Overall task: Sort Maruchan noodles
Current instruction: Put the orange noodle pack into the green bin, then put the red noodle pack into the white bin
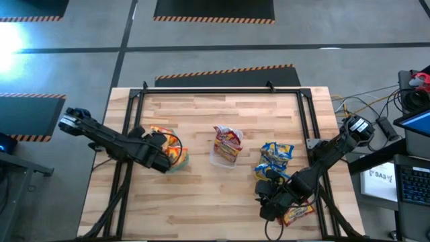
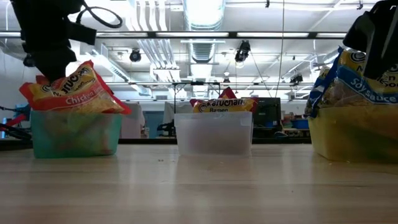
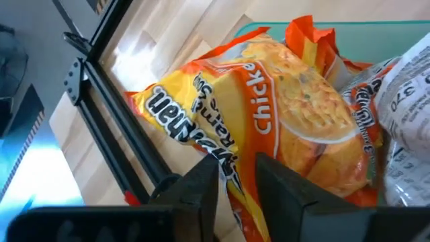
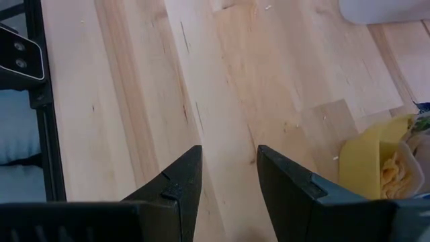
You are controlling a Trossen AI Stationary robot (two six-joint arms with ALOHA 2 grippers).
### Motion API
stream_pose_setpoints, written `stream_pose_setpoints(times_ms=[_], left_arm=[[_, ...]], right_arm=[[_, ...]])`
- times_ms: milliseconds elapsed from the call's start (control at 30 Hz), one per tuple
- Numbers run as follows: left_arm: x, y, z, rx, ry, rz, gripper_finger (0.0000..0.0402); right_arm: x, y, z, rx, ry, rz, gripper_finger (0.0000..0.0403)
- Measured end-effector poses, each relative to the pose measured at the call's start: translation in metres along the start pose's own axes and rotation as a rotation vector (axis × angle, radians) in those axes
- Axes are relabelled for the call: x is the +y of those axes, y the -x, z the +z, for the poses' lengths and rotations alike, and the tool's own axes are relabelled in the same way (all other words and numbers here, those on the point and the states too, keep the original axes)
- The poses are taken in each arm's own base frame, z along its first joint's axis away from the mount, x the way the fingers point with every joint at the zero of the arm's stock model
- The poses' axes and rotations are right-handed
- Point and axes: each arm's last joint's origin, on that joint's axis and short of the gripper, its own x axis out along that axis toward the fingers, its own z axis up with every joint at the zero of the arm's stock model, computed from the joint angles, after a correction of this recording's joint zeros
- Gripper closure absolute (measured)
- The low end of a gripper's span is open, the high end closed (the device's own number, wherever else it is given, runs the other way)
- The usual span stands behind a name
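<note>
Orange Maruchan noodles packets (image 1: 173, 144) are piled in the green bin (image 2: 74, 134) at the table's left. The top one (image 3: 289, 114) lies slanted over the rim. My left gripper (image 3: 236, 181) points down at that packet's near end, fingers a little apart, with the end between them. Red packets (image 1: 228, 140) sit in the clear bin (image 2: 214, 134) at the middle, and blue ones (image 1: 277, 154) in the yellow bin (image 2: 354, 134) at the right. My right gripper (image 4: 228, 175) hangs open over bare wood near the front right. My left gripper comes at the top orange packet slanting down from the table's left. Its fingers (image 3: 201, 185) stand on either side of the packet's crimped end (image 3: 236, 165). I cannot tell whether they touch it. The packet rests on the pile in the green bin.
One loose orange packet (image 1: 297, 214) lies on the table under my right arm, near the front right corner. A black metal frame (image 1: 222, 91) runs around the tabletop. Bare wood lies in front of the three bins.
</note>
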Motion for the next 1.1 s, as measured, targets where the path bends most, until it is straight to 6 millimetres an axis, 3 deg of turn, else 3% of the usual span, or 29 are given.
stream_pose_setpoints(times_ms=[200,333,567,733,933,1100], left_arm=[[0.011,0.010,0.003,-0.014,0.051,0.079,0.0299],[0.014,0.017,0.008,-0.047,0.066,0.036,0.0292],[0.015,0.033,0.018,-0.219,0.142,0.010,0.0292],[-0.003,0.048,0.025,-0.381,0.187,-0.144,0.0292],[-0.041,0.061,0.027,-0.551,0.140,-0.374,0.0292],[-0.068,0.070,0.021,-0.638,0.110,-0.449,0.0292]], right_arm=[[0.000,0.000,0.000,0.000,0.003,0.000,0.0271],[0.000,0.000,0.000,0.000,0.002,0.000,0.0271],[0.001,0.000,0.001,-0.011,-0.006,0.015,0.0271],[0.003,0.000,0.002,-0.023,-0.026,0.033,0.0271],[0.004,0.000,0.002,-0.016,-0.165,0.040,0.0271],[0.005,-0.002,0.000,0.019,-0.249,0.056,0.0271]])
